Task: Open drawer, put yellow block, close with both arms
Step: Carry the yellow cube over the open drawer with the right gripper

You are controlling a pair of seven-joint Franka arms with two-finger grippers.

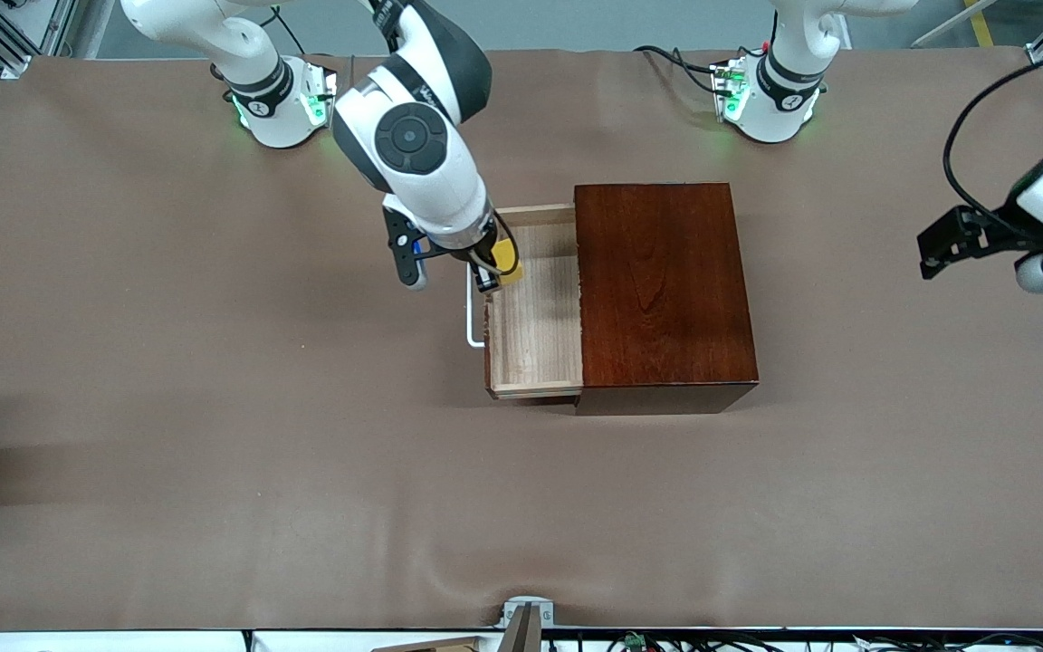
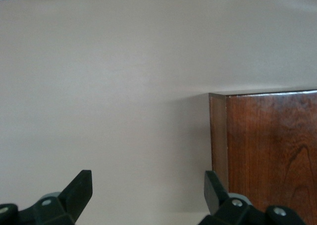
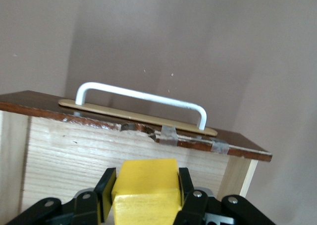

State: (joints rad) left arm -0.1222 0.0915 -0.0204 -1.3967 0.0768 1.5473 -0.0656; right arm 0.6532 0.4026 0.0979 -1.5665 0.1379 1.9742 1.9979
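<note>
Yellow block (image 3: 146, 188) clamped in right gripper (image 1: 496, 269) over open drawer (image 1: 535, 349); left gripper (image 2: 148, 193) spread open beside wooden box (image 1: 662, 290).

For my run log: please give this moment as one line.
drawer: open | yellow block: held over drawer | right gripper: shut on block | left gripper: open, waiting

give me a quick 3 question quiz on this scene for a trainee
1. True or false: the drawer is pulled out of the wooden box.
2. What does the right gripper hold? A) white handle B) yellow block C) nothing
3. Where is the left gripper, and how are its fingers?

Key
1. True.
2. B: it is shut on the yellow block, over the open drawer.
3. Over the table by the box at the left arm's end, open, holding nothing.
</note>
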